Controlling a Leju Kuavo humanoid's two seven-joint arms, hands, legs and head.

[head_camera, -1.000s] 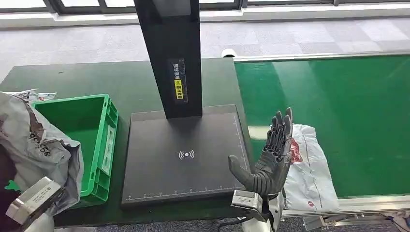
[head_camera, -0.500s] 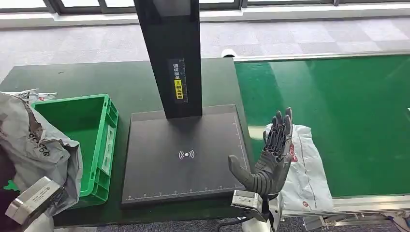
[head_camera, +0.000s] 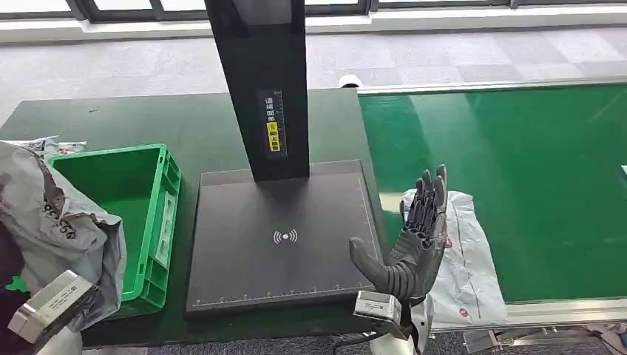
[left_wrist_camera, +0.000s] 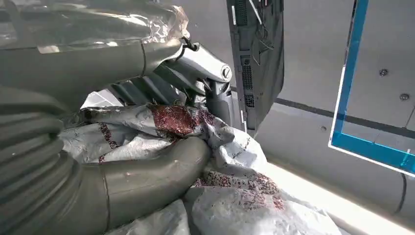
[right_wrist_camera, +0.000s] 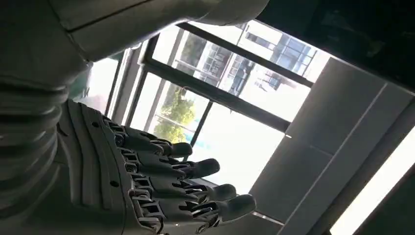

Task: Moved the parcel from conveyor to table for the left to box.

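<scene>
Right hand (head_camera: 414, 240) hangs wide, fingers up, just beside the white parcel (head_camera: 466, 259) on the green conveyor (head_camera: 517, 163). Left hand (left_wrist_camera: 142, 171) grips a grey mailer bag (head_camera: 52, 214) next to the green crate (head_camera: 126, 214).

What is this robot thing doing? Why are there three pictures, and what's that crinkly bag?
It is a walking robot with two silver arms and hands like ours. The big picture comes from a camera high on its body, looking down. The other two come from cameras at its wrists, so they look tipped over.

Its right hand is open, holding nothing. Behind it a white parcel bag lies on the green conveyor belt. Its left hand grips a crinkly grey parcel bag, next to a green box on the dark table. In the middle sits a flat black scanning pad with a tall post.
</scene>
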